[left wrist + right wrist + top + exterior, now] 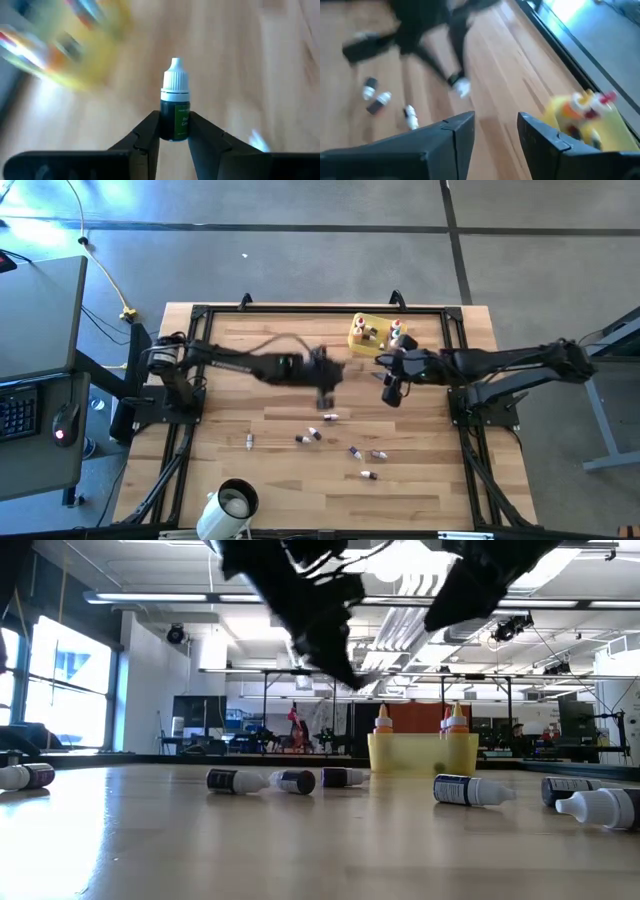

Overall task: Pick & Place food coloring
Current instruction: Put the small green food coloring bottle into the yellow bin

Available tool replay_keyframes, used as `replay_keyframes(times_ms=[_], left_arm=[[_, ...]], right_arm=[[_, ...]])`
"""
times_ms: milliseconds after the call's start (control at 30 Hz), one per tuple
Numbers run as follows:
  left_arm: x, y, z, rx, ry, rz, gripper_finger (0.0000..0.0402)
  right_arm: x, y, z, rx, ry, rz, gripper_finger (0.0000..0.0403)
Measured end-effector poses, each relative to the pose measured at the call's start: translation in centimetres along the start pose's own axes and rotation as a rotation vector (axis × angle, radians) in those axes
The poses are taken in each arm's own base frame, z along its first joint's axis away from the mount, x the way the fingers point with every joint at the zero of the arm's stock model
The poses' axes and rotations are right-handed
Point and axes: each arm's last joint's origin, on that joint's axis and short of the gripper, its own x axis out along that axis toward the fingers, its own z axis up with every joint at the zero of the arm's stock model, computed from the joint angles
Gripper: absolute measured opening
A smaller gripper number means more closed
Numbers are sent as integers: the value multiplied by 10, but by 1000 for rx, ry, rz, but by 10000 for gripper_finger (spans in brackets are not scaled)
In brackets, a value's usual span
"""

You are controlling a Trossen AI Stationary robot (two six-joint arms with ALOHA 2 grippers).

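My left gripper (174, 134) is shut on a small dark green food coloring bottle (175, 117) with a white cap. It hovers above the table's middle (325, 387), short of the yellow tray (370, 335). Several bottles stand upright in the tray (422, 752). Several more dark bottles lie on their sides on the wood, among them one (330, 417), a pair (308, 437) and one (368, 475). My right gripper (495, 131) is open and holds nothing. It hangs beside the tray's near right corner (392, 390). My left gripper pinches the bottle's dark body (174, 131) between its two fingers. The white cap (175, 80) sticks out past the fingertips. In the right wrist view the cap (462, 88) points down below the fingers, and the bottle is lifted clear of the table.
A white mug (230, 508) lies on its side at the table's near edge, left of centre. A black frame (300, 310) runs along the far edge and down both sides. Bare wood lies between the loose bottles and the tray.
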Motion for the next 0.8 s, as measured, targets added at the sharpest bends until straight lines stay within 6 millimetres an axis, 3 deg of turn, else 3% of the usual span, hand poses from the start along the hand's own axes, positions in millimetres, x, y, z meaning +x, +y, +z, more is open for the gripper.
replay_keyframes(times_ms=[100, 333, 533, 667, 800], left_arm=[[9, 28, 27, -1, -182, -13, 85], [64, 79, 43, -24, -232, -32, 85], [119, 97, 41, -55, -193, 51, 85], [136, 107, 42, -91, -193, 106, 86], [138, 110, 41, -94, -181, 108, 86]], right_arm=[[-4, -4, -5, 13, 43, -63, 142], [-10, -13, -12, 74, 58, -288, 142], [-23, -23, -12, 96, -5, -486, 142], [-29, -27, -12, 140, -33, -519, 142], [-30, -26, -12, 143, -24, -492, 142]])
